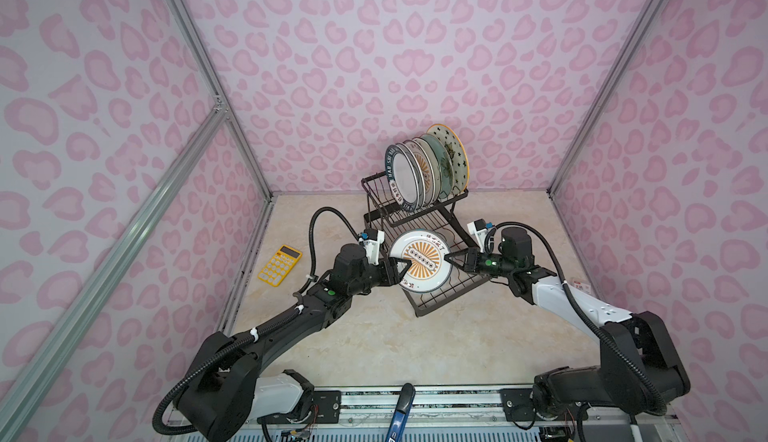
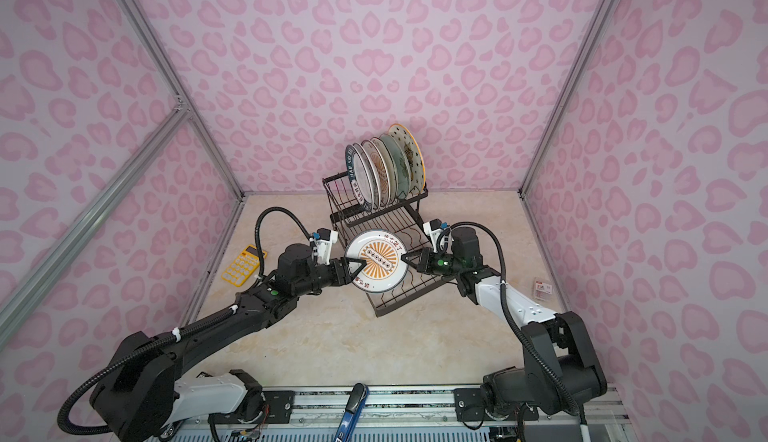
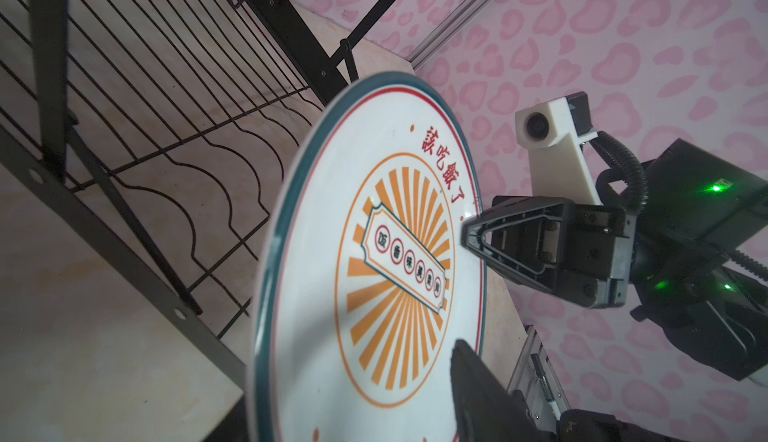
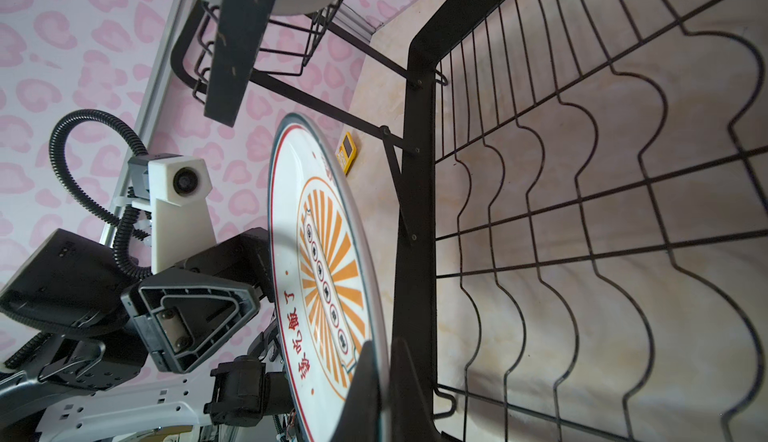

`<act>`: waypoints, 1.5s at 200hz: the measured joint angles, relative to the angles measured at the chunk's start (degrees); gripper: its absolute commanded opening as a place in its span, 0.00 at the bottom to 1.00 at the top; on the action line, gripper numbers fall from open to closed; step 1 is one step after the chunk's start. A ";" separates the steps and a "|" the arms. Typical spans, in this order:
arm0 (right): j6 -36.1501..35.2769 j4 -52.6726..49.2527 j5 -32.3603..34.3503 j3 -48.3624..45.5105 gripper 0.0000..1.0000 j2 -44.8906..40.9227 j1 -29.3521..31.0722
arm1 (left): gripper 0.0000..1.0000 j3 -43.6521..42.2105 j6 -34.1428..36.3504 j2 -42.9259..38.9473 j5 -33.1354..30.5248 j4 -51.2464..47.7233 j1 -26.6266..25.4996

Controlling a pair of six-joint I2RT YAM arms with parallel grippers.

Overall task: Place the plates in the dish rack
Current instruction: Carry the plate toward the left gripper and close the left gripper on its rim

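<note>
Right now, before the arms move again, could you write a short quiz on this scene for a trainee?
1. True or false: the calculator lies outside the rack.
2. The left gripper straddles the plate at its rim, jaws open. What grips the plate? A right gripper; B rack; C calculator.
3. Fill in: the other plates stand in the rack's ____ tier.
Key: 1 true; 2 A; 3 upper.

Glossy ceramic plate point(image 1: 424, 273), matt black metal rack point(image 4: 415, 194)

arms point(image 1: 291, 323): black, white links | cables point(image 1: 328, 210): black corrugated, white ties | wrist cameras point(image 3: 548, 128): white housings | green leds point(image 3: 715, 188)
</note>
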 measured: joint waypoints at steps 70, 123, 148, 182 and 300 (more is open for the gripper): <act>-1.46 0.00 -0.50 0.87 0.00 0.50 0.74 | 0.38 0.63 -0.74 0.28 -0.81 -1.22 0.07; -4.28 -1.25 0.92 1.33 0.00 0.59 0.70 | 0.05 1.51 -2.91 0.15 0.59 -0.22 0.13; -4.61 -1.51 1.38 1.40 0.00 0.44 0.79 | 0.05 1.60 -3.41 0.24 1.14 -0.04 0.26; -4.63 -1.66 1.84 1.40 0.00 0.20 0.98 | 0.03 1.60 -3.43 0.24 1.14 0.00 0.26; 4.76 12.79 0.98 -10.16 0.42 -6.75 4.98 | 0.03 1.25 -0.79 -7.96 -0.15 -1.53 -0.02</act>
